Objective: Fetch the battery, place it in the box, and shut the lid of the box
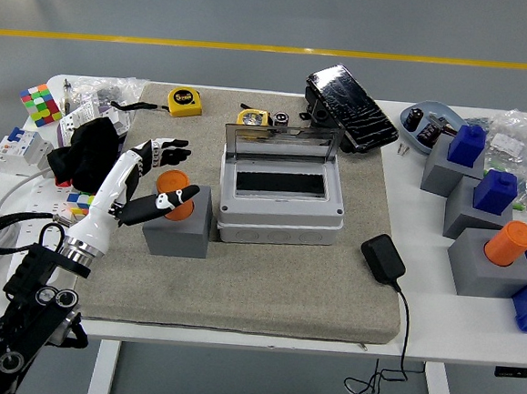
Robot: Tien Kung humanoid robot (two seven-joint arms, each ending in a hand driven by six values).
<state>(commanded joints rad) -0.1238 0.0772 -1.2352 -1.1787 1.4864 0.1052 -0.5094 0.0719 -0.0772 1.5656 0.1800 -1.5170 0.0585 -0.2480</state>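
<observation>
The battery is an orange cylinder (177,187) standing in a grey block (177,230) left of the box. The box (281,209) is grey and white at the mat's centre, and its clear lid (282,145) stands open at the back. My left hand (169,173) reaches in from the lower left and is at the battery with fingers spread. The thumb (174,197) lies across the battery's front and the other fingers (169,148) are above and behind it. The hand is not closed on it. The right arm is out of view.
A black power adapter (382,258) with its cable lies right of the box. A yellow tape measure (184,101) and a black device (351,108) lie behind. Grey blocks with blue and orange pieces (490,254) stand at right. Cables, a puzzle cube (40,104) and clutter lie at left.
</observation>
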